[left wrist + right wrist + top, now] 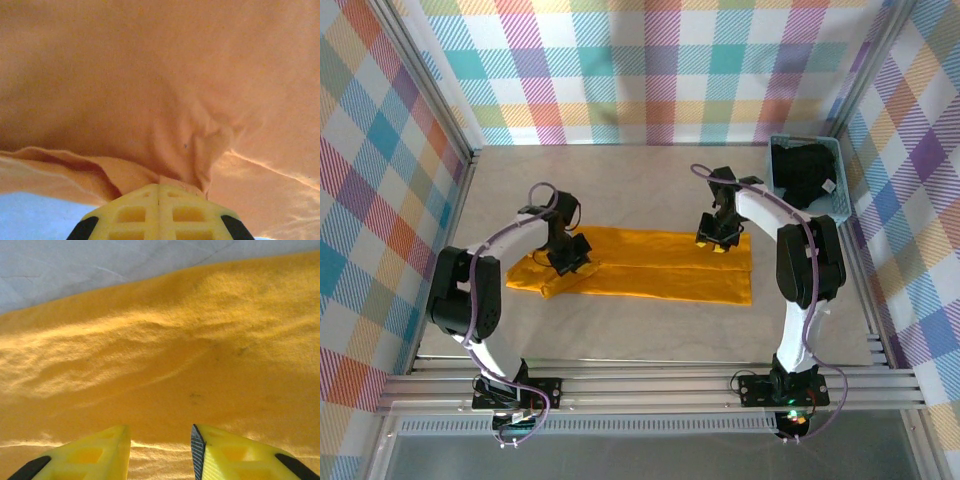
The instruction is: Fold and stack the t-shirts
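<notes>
The orange shirt (650, 265) is lying as a long folded strip across the middle of the counter (620, 180), and the black shirt (800, 175) is sitting bunched in the basket (805, 139) at the far right corner. The left claw (159, 192) is clenching a small pucker of orange cloth near the strip's left end. The right claw (160, 432) is hanging just over the strip's right end with its jaws parted, gripping nothing that I can see.

That is leaving the hold lopsided. If the left arm is lifting while the right end is lying free, the strip is likely to be dragging, twisting and spilling its fold. The left pinch is also looking shallow and may be catching only the top layer, so the layers could be peeling apart. The right claw, closing where it is, is risking a single-layer grab or a scrape against the counter.
</notes>
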### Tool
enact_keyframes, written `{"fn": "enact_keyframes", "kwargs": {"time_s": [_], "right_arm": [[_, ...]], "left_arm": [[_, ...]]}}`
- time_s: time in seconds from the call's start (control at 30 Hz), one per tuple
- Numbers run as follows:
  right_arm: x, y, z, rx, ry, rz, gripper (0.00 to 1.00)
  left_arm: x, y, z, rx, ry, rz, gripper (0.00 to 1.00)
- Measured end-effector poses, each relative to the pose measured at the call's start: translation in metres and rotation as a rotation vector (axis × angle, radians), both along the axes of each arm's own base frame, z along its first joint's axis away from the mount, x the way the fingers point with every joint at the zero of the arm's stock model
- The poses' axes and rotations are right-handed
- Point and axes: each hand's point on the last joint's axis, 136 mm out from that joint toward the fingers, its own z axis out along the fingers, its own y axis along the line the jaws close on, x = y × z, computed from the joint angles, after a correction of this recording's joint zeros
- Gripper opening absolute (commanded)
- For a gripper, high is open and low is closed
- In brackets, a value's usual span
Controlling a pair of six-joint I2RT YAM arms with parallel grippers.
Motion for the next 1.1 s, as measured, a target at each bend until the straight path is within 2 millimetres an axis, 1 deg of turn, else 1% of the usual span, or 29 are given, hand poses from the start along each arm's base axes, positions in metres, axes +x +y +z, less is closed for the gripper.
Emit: {"fn": "enact_keyframes", "kwargs": {"time_s": [0.07,0.23,0.27,0.3,0.33,0.37,0.43,0.5,0.57,0.6,0.67,0.73,0.8,0.87,0.9,0.93,0.97,1.1], "right_arm": [[-0.002,-0.001,-0.002,-0.002,0.005,0.000,0.38],[-0.003,-0.001,-0.003,-0.003,0.007,0.000,0.38],[-0.002,-0.001,-0.003,-0.002,0.006,0.000,0.38],[-0.002,-0.001,-0.003,-0.001,0.004,0.000,0.38],[-0.002,-0.001,-0.003,-0.001,0.003,0.000,0.38],[-0.001,0.000,-0.003,-0.001,0.001,0.000,0.38],[-0.001,0.000,-0.003,0.001,-0.002,0.000,0.38],[0.000,0.000,-0.004,0.002,-0.005,0.000,0.38],[-0.001,0.000,-0.005,0.001,-0.003,0.000,0.38],[-0.002,0.000,-0.005,0.002,-0.003,0.000,0.38],[-0.002,0.001,-0.005,0.010,-0.006,0.001,0.38],[-0.002,0.004,-0.005,0.028,-0.012,0.011,0.39],[-0.002,0.007,-0.002,0.048,-0.022,0.021,0.40],[-0.001,0.010,0.001,0.065,-0.032,0.030,0.40],[0.000,0.011,0.002,0.072,-0.037,0.033,0.40],[0.000,0.012,0.003,0.079,-0.041,0.037,0.41],[0.000,0.013,0.004,0.084,-0.043,0.040,0.41],[0.000,0.014,0.007,0.093,-0.049,0.053,0.41]], "left_arm": [[-0.009,-0.006,-0.005,-0.001,0.033,0.032,0.01],[-0.029,-0.020,-0.013,-0.013,0.112,0.109,0.12],[-0.031,-0.022,-0.014,-0.019,0.125,0.124,0.17],[-0.034,-0.025,-0.015,-0.028,0.139,0.138,0.26],[-0.037,-0.028,-0.016,-0.038,0.153,0.150,0.33],[-0.039,-0.030,-0.016,-0.044,0.165,0.167,0.36],[-0.040,-0.031,-0.012,-0.053,0.172,0.181,0.39],[-0.038,-0.028,-0.002,-0.055,0.166,0.185,0.39],[-0.027,-0.021,0.013,-0.059,0.134,0.188,0.39],[-0.017,-0.013,0.022,-0.061,0.107,0.195,0.37],[0.003,0.013,0.035,-0.049,0.050,0.219,0.34],[0.018,0.049,0.040,-0.008,0.002,0.249,0.32],[0.024,0.087,0.039,0.050,-0.014,0.272,0.32],[0.023,0.118,0.033,0.101,-0.004,0.285,0.33],[0.022,0.129,0.030,0.119,0.002,0.284,0.34],[0.022,0.138,0.026,0.135,0.006,0.277,0.35],[0.023,0.143,0.023,0.143,0.004,0.264,0.36],[0.024,0.145,0.012,0.154,-0.019,0.194,0.37]]}}
